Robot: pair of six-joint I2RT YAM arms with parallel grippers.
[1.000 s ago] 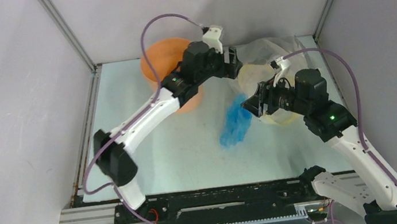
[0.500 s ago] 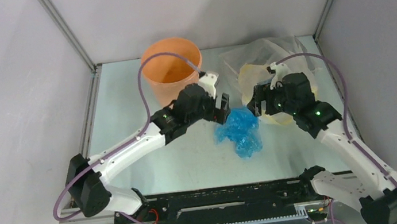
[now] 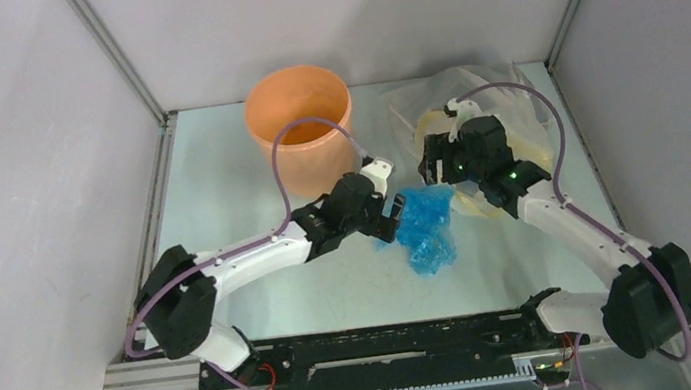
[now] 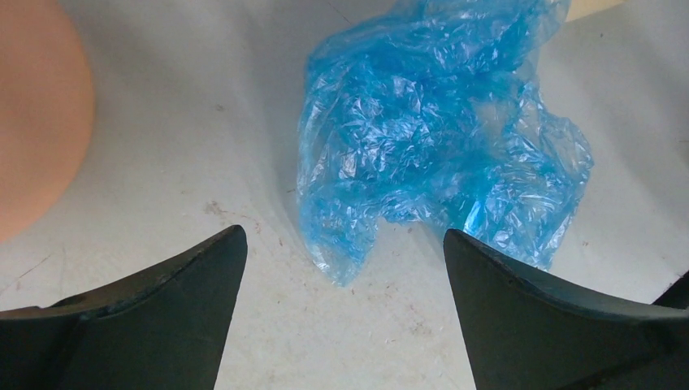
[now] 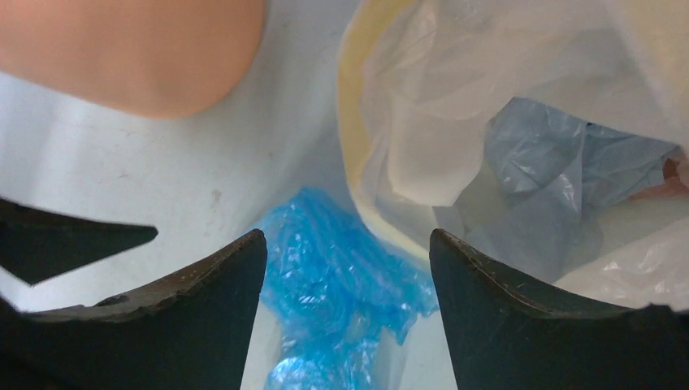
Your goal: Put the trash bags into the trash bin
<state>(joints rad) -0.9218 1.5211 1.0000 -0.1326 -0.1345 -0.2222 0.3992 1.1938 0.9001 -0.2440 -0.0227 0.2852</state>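
Observation:
A crumpled light-blue trash bag (image 3: 426, 228) lies on the table in the middle; it also shows in the left wrist view (image 4: 431, 130) and the right wrist view (image 5: 341, 301). The orange-tan trash bin (image 3: 300, 125) stands upright at the back, and its wall shows in the left wrist view (image 4: 32, 122) and the right wrist view (image 5: 138, 49). My left gripper (image 3: 391, 217) is open and empty, low at the bag's left edge. My right gripper (image 3: 432, 169) is open and empty, just above the bag's far end.
A large yellowish-clear plastic bag (image 3: 492, 110) lies at the back right, partly under my right arm; it holds pale blue-grey film (image 5: 561, 162). The enclosure walls stand close on the left, back and right.
My left arm has pulled back from the far side and dropped low beside the blue bag. My right gripper has moved lower. The blue bag has shifted and bunched up.

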